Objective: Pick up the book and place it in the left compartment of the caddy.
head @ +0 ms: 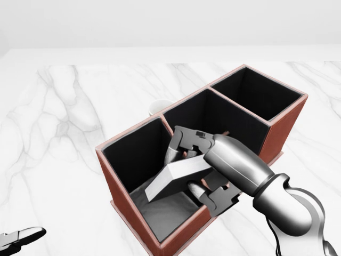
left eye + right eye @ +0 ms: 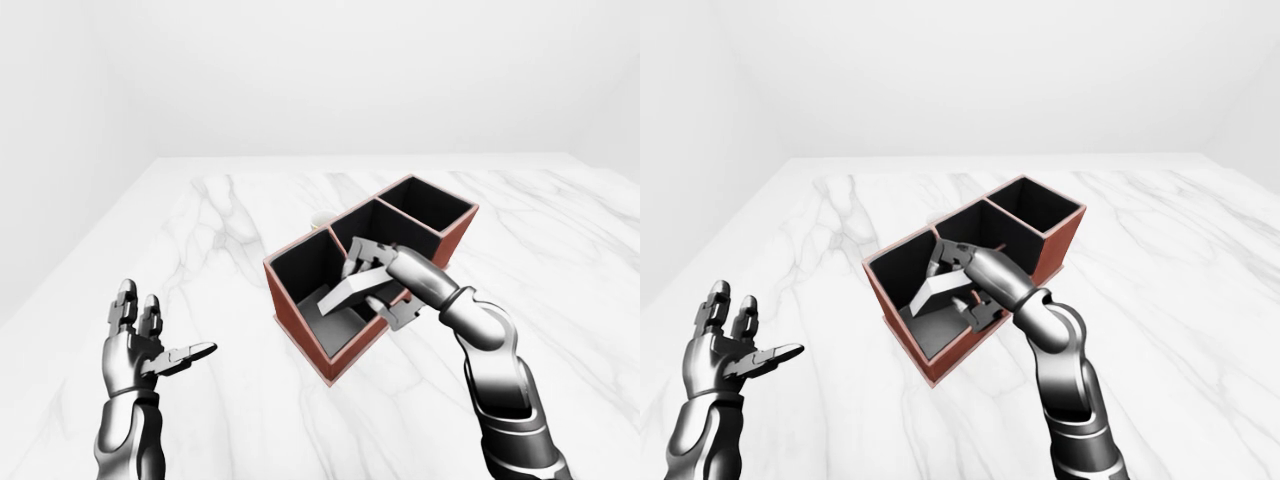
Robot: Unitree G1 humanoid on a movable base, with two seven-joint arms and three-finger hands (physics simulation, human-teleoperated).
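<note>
Grey, the book [image 1: 178, 176] tilts into your caddy's [image 1: 277, 133] left compartment, pinched between your right hand's [image 1: 205, 165] fingers [image 1: 184, 140]; your left hand [image 2: 140, 345] hangs with fingers spread.

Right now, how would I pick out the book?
Find the red-brown caddy with three black-lined compartments on the white marble table. In its left compartment, nearest the head view's bottom, the right hand holds a tilted pale grey slab: the book, the only light thing inside.

White marble table [image 1: 64, 138], small white object [image 1: 156, 106]
</note>
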